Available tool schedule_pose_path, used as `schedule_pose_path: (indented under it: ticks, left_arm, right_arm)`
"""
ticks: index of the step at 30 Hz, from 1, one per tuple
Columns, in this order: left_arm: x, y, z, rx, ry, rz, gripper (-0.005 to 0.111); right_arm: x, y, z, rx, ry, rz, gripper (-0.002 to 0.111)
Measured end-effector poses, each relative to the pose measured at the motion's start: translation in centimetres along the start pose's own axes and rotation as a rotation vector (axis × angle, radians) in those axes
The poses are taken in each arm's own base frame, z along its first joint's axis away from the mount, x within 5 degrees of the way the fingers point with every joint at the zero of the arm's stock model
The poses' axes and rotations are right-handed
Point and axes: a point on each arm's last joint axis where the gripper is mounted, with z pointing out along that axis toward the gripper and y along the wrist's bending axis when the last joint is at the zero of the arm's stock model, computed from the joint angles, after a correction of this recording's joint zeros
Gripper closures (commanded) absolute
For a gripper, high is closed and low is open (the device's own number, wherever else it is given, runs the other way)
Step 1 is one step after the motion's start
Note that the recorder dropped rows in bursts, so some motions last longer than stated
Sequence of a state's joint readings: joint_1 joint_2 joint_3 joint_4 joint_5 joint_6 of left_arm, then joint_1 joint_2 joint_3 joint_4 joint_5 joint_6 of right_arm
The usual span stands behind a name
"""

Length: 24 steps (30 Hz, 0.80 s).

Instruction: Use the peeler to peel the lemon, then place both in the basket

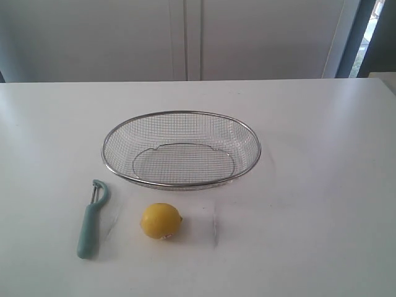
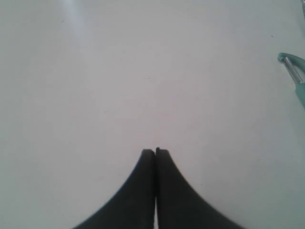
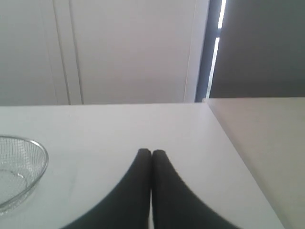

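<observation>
A small yellow lemon [image 1: 161,221] with a sticker low on its side rests on the white table, in front of the wire-mesh basket [image 1: 181,116]. To the lemon's left lies the teal-handled peeler [image 1: 91,219], its looped head toward the basket. Neither arm shows in the exterior view. My left gripper [image 2: 155,151] is shut with nothing in it, over bare table, and the peeler's head [image 2: 294,67] shows at the edge of its view. My right gripper [image 3: 151,152] is shut and empty too, with the basket's rim [image 3: 37,144] off to one side.
The white table [image 1: 309,185] stretches wide around the three objects. Pale cabinet doors [image 1: 185,37] stand behind its far edge. A second pale surface [image 3: 267,138] adjoins the table's side edge in the right wrist view.
</observation>
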State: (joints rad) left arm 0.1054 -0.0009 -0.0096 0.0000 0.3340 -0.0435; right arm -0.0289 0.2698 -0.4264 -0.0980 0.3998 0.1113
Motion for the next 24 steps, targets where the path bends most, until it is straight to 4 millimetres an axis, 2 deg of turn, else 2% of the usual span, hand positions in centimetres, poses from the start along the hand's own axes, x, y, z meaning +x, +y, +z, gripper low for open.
schedule_pose_path:
  ticks: [4, 12, 24]
  left_arm:
    - [0.0, 0.0, 0.0, 0.000, 0.000, 0.000, 0.107]
    - [0.0, 0.0, 0.0, 0.000, 0.000, 0.000, 0.107]
    - [0.0, 0.0, 0.0, 0.000, 0.000, 0.000, 0.107]
  right_arm:
    - [0.2, -0.1, 0.4, 0.011, 0.111, -0.001, 0.108]
    - [-1.2, 0.0, 1.6, 0.020, 0.274, 0.011, 0.108]
    - [-2.1, 0.9, 4.7, -0.028, 0.492, 0.120, 0.108]
